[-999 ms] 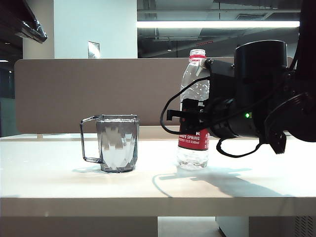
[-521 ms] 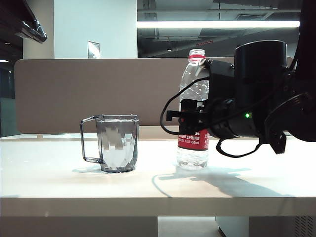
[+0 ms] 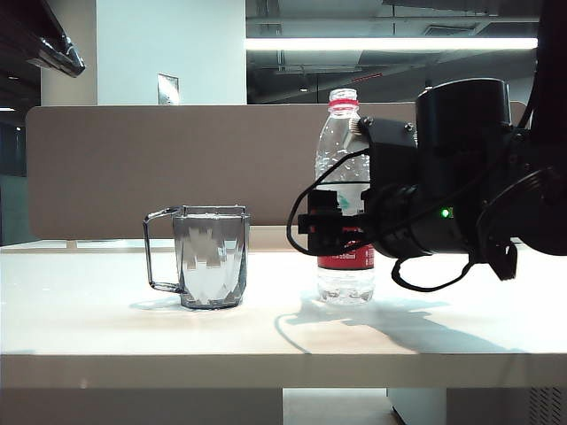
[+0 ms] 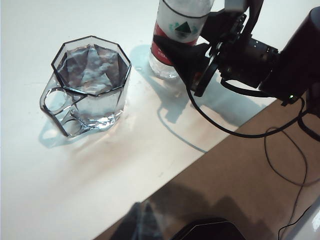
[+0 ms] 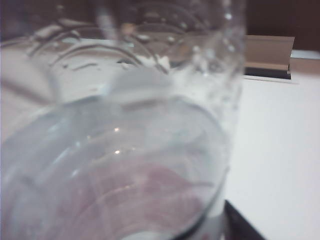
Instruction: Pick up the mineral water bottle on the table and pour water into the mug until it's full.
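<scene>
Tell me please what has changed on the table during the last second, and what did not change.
The right gripper opened its jaws and let go of the mineral water bottle, which went from slightly tilted to upright on the table. The gripper is still around the bottle's label. The mug stayed in place, water level unchanged. The left gripper did not move.

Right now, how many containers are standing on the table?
2: the mug left of centre, and the mineral water bottle to its right, upright, with the right gripper at its label. None seem hidden.
</scene>
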`<state>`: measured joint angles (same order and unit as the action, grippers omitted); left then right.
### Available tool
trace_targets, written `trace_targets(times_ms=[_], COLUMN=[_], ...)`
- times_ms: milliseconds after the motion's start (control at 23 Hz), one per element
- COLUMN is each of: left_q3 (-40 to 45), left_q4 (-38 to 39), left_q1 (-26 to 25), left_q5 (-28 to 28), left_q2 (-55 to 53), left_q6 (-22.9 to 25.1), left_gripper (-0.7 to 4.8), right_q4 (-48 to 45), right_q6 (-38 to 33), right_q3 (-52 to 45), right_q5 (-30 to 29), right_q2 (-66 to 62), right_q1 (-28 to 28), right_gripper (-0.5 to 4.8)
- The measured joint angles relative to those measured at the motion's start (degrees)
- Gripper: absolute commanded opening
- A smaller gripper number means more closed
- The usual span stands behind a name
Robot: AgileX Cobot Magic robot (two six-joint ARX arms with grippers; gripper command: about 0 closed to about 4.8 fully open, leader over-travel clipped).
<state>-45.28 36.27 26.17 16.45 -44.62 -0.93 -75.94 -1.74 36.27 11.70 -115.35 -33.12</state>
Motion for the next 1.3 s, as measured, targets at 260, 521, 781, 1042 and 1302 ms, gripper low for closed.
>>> trace_targets(times_ms=[260, 521, 781, 1042, 1302], left_q3=[0.0, 0.0, 0.0, 0.0, 0.0], left_q4=[0.0, 0.0, 0.0, 0.2, 0.0], left_q1=[0.0, 0.0, 0.0, 0.0, 0.0], left_q5=[0.0, 0.0, 0.0, 0.0, 0.0], left_q2=[0.0, 0.0, 0.0, 0.1, 0.2], left_q6=[0.0, 0.0, 0.0, 0.0, 0.0], left_gripper=[-0.05, -0.05, -0.05, -0.05, -0.05], right_q4=[0.1, 0.2, -0.2, 7.9, 38.2], right_q6=[2.7, 3.1, 3.1, 3.1, 2.6], right_q3=[-2.0, -13.2, -32.1, -35.9, -35.8], right_q5=[-0.2, -0.9, 0.1, 1.6, 1.4], right_q2=[1.0, 10.6, 33.0, 50.0, 72.4], right_q1=[-0.1, -0.8, -1.8, -1.8, -0.7], right_gripper=[4.79, 4.79, 2.99, 1.97, 0.70])
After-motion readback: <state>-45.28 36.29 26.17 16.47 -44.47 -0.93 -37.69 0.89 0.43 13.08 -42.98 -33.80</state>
